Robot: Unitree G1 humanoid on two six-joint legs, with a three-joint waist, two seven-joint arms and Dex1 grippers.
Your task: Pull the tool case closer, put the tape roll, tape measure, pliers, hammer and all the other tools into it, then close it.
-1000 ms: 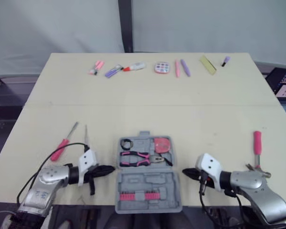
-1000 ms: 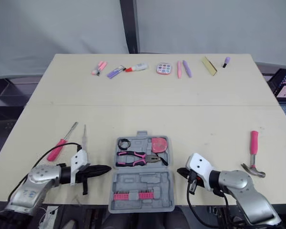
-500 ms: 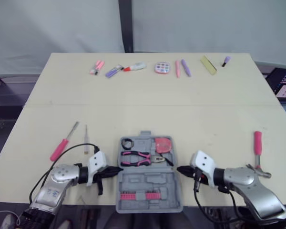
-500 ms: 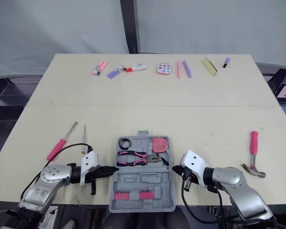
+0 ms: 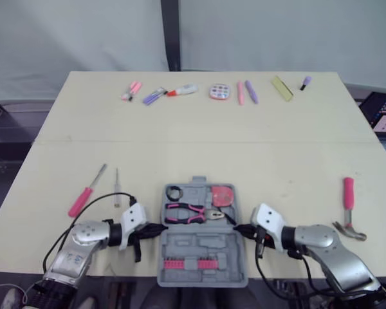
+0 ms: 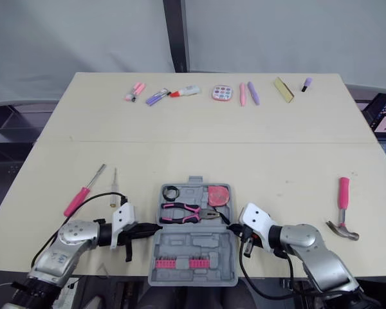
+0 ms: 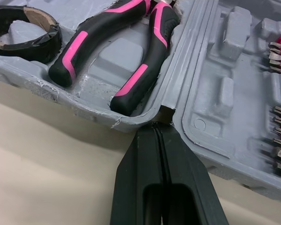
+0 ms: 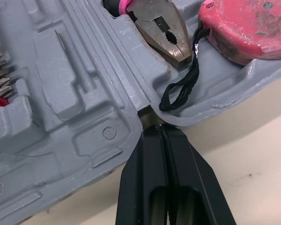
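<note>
The tool case (image 5: 202,248) lies open at the near edge of the table (image 5: 199,154), in front of the robot. Its near half carries a red strip of bits (image 5: 184,264). The left gripper (image 7: 158,125) lies at the case's 9 o'clock with its fingers pressed together, their tips touching the hinge notch in the case's side. The right gripper (image 8: 155,126) lies at 3 o'clock, fingers likewise together, tips at the hinge notch on that side. The far half holds the tape roll (image 5: 174,192) at its 10 o'clock corner, the pliers (image 5: 186,211) across the middle and the tape measure (image 5: 221,195) at 2 o'clock. The hammer (image 5: 348,206) lies on the table well apart at the case's 3 o'clock. A pink-handled screwdriver (image 5: 83,195) and a small screwdriver (image 5: 116,187) lie at 10 o'clock. A row of small pink and purple items (image 5: 219,91) lines the far edge at 12 o'clock.
</note>
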